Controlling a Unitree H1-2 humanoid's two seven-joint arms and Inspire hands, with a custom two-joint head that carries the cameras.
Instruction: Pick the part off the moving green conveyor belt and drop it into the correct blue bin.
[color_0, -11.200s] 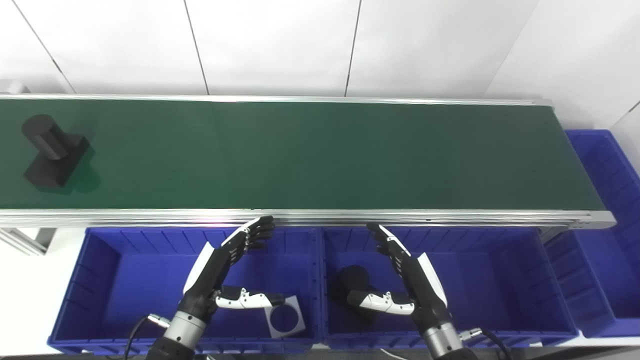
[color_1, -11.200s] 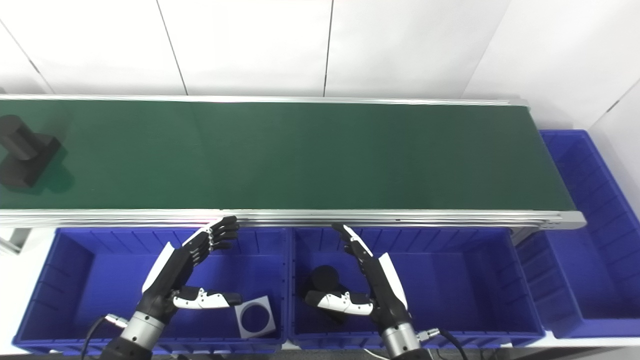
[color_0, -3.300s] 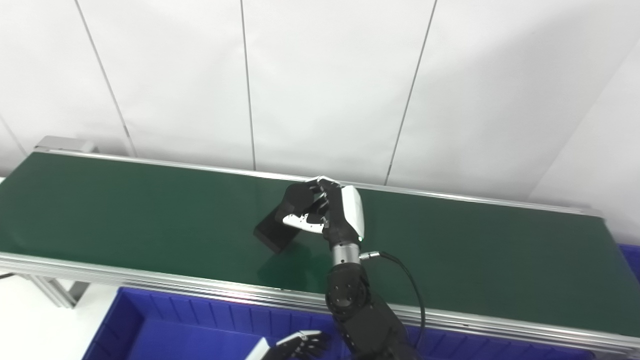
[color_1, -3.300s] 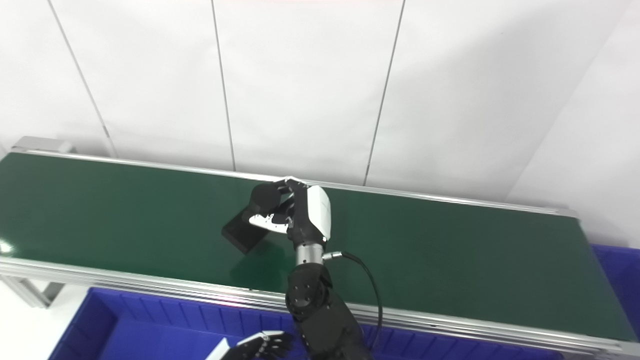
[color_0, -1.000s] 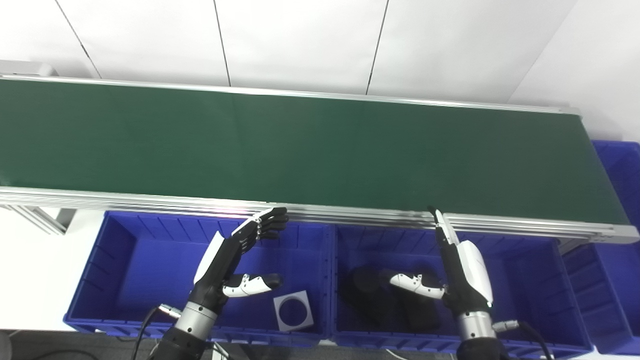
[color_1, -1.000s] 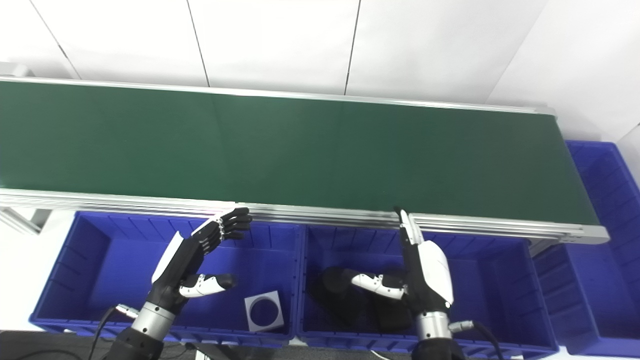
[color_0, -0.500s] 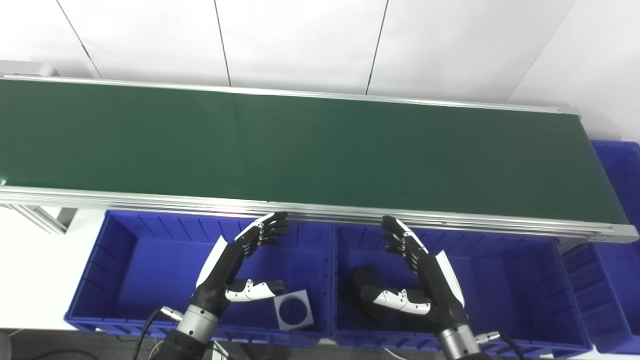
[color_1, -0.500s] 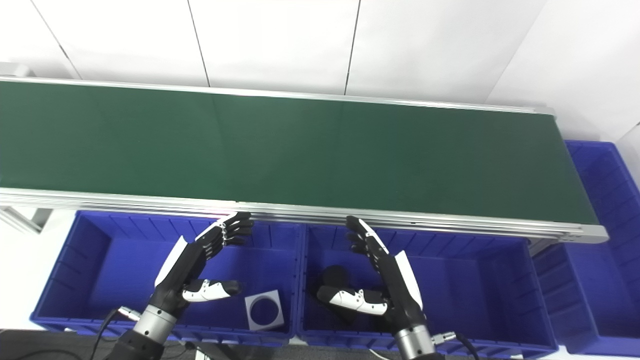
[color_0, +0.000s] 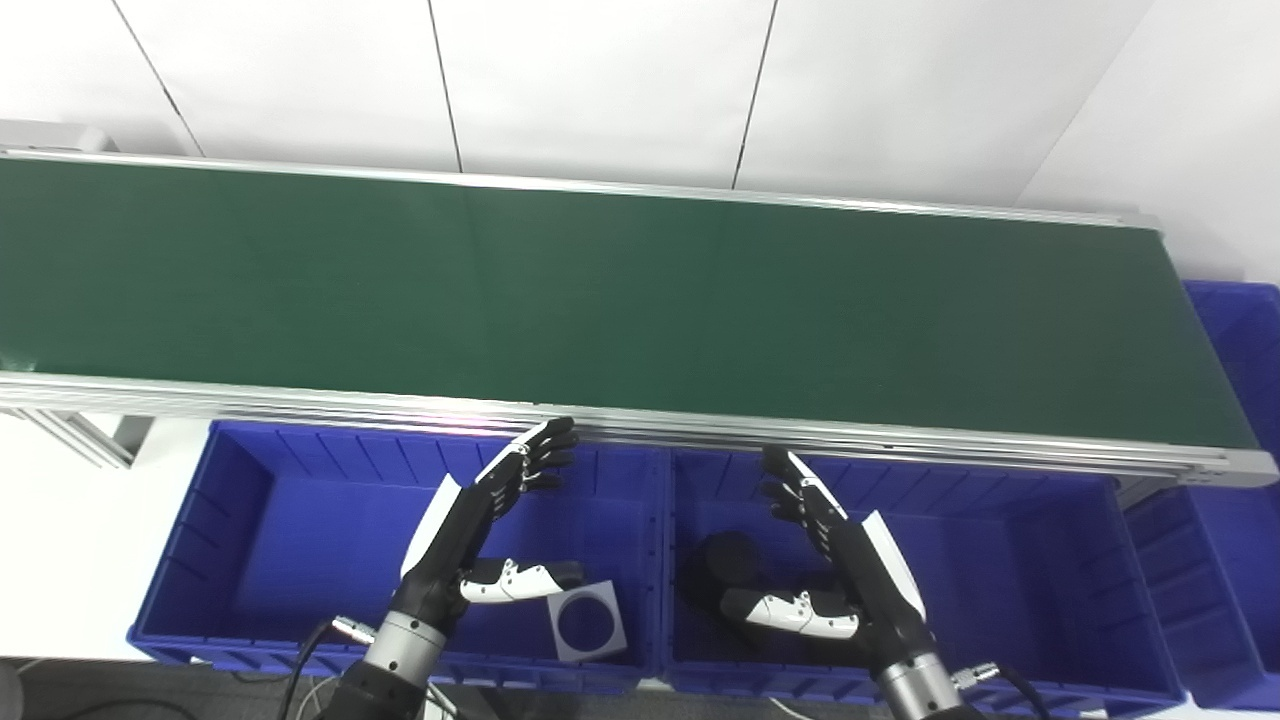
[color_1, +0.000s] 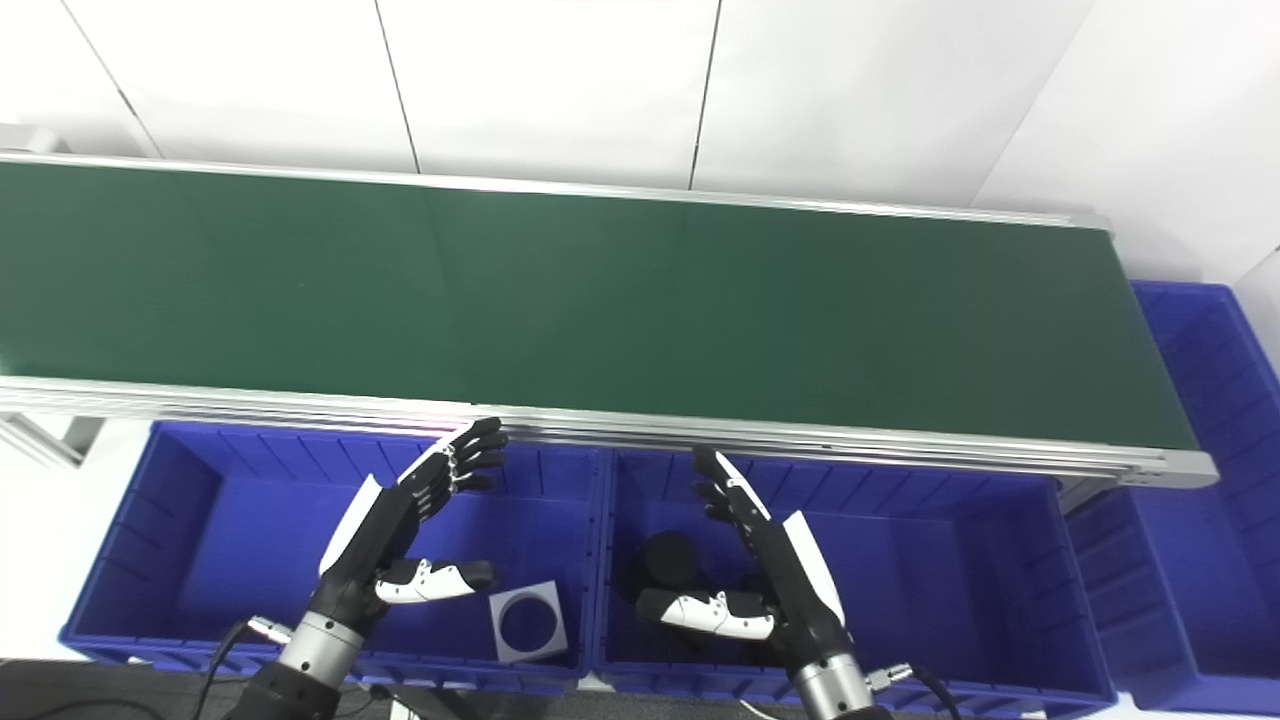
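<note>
Hiding much of the dark part (color_0: 728, 568) is the right hand (color_0: 850, 570) itself: only a rounded black top shows just left of the palm, above the thumb, and the rest of its shape is lost in shadow behind the thumb and palm. How many dark pieces lie there cannot be told. That part sits inside the middle blue bin (color_0: 1020, 560), directly under and beside the right hand, not on the green conveyor belt (color_0: 640, 300), which runs bare beyond both sets of fingertips.

The right hand is released and holds nothing: its fingers are stretched out and apart, pointing up toward the belt's near rail, the thumb sticking out sideways to the left over the part, whether touching it or not cannot be made out. The left hand (color_0: 480, 530) is likewise spread and empty, fingers slightly curled at the tips near the rail, thumb out to the right. It hovers over the left blue bin (color_0: 270, 540), where a grey square plate with a round hole (color_0: 588, 624) lies just right of its thumb tip. A third blue bin (color_1: 1215, 420), far right of the right hand, is cut off by the frame edge. Both forearms leave the bottom edge.
</note>
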